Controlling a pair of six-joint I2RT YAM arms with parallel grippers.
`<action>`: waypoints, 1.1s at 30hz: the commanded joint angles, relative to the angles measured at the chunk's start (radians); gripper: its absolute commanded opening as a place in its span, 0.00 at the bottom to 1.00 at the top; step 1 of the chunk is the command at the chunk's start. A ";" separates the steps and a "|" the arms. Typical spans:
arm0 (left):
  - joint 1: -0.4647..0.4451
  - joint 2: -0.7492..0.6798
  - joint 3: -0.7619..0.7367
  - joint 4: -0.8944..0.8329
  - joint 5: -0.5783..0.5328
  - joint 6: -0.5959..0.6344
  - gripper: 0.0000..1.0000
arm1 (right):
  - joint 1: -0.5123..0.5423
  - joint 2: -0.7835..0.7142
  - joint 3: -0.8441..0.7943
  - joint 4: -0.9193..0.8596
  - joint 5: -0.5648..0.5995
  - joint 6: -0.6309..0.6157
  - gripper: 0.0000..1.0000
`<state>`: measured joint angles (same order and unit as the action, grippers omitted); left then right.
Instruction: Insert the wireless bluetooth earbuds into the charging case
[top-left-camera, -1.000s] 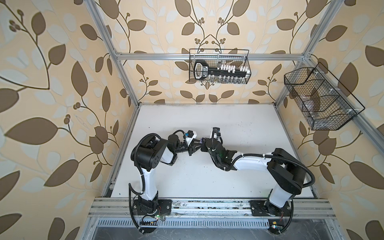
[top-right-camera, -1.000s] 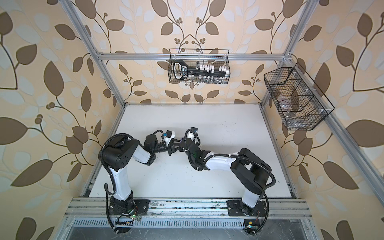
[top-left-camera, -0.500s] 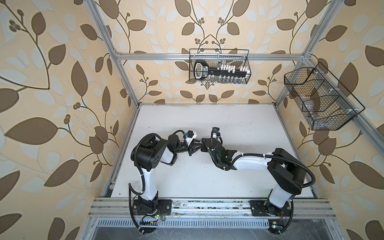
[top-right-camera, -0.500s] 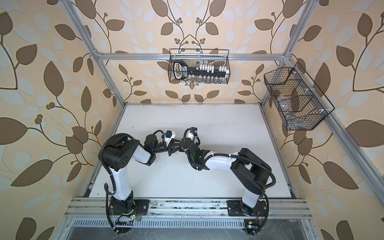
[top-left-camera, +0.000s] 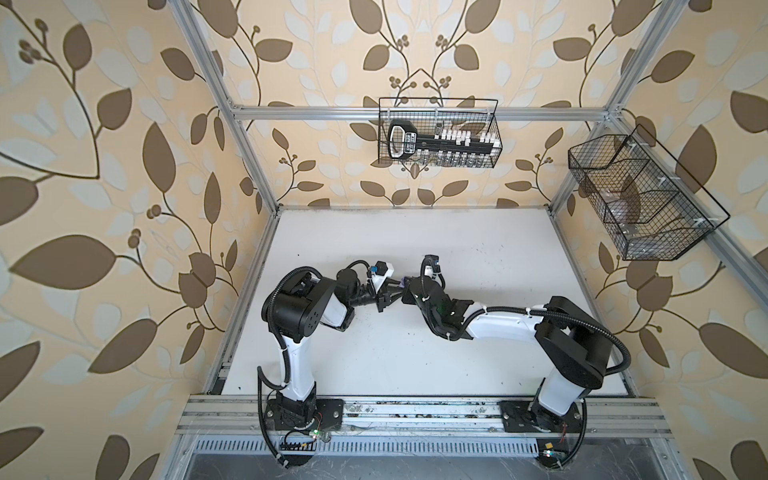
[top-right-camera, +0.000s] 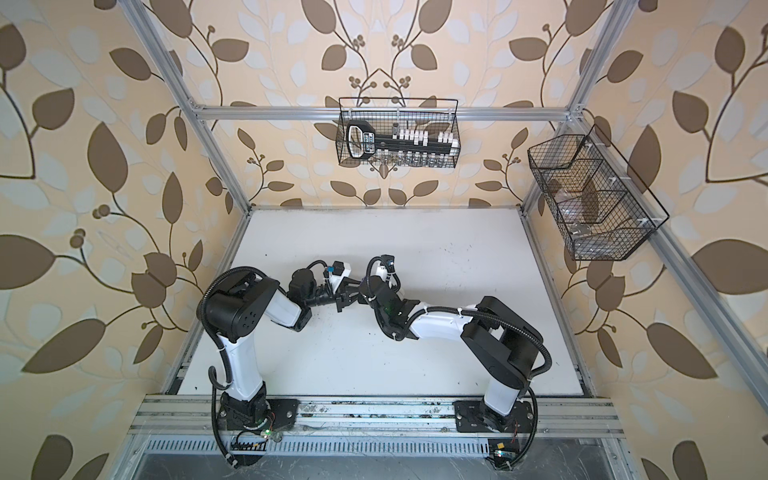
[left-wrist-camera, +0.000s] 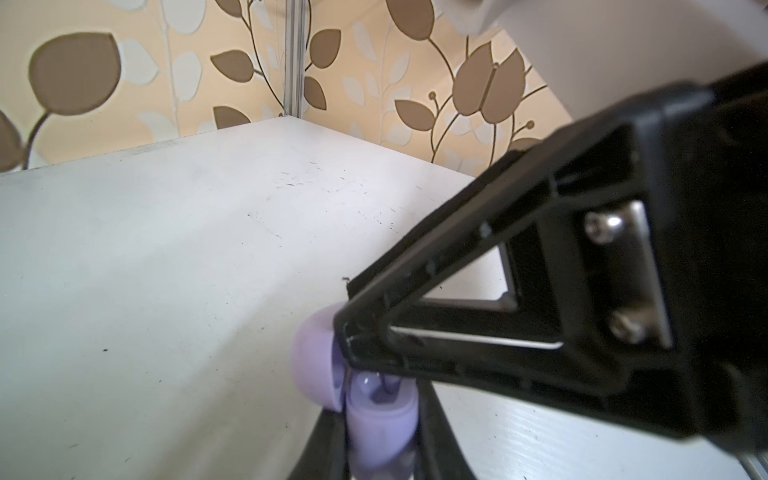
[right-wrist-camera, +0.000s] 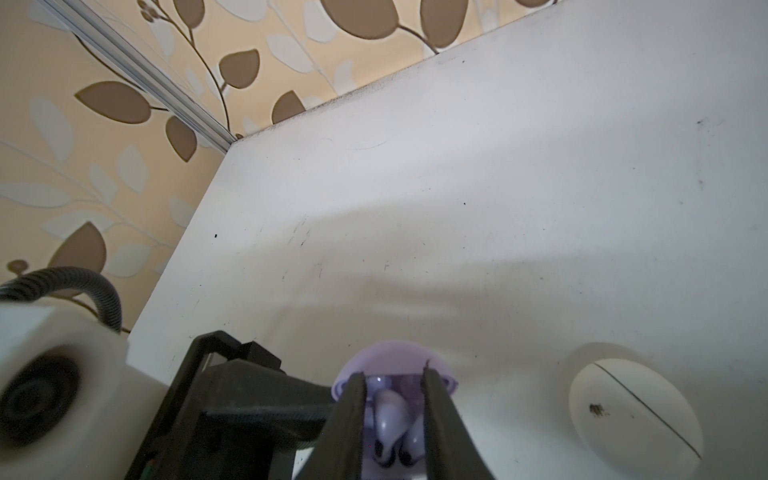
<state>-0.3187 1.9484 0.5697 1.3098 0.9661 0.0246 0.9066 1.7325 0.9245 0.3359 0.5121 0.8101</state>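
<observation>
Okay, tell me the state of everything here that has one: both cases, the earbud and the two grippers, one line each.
left gripper: shut on the lavender case.
right gripper: jaws slightly apart at the open lavender case; grip unclear.
lavender case: lid open, held by the left gripper.
lavender earbud: down in the open lavender case.
white case: closed, lying on the table, untouched.
</observation>
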 joint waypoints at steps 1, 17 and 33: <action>0.000 -0.016 0.018 0.108 0.057 0.008 0.16 | 0.000 -0.013 0.016 -0.056 -0.015 -0.004 0.29; 0.000 -0.016 0.019 0.110 0.062 0.008 0.16 | -0.006 -0.074 0.011 -0.071 -0.017 -0.030 0.37; -0.001 -0.016 0.018 0.113 0.068 0.009 0.16 | -0.020 -0.127 0.020 -0.108 -0.028 -0.047 0.39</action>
<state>-0.3195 1.9484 0.5701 1.3579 0.9966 0.0254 0.8932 1.6302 0.9245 0.2611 0.4961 0.7723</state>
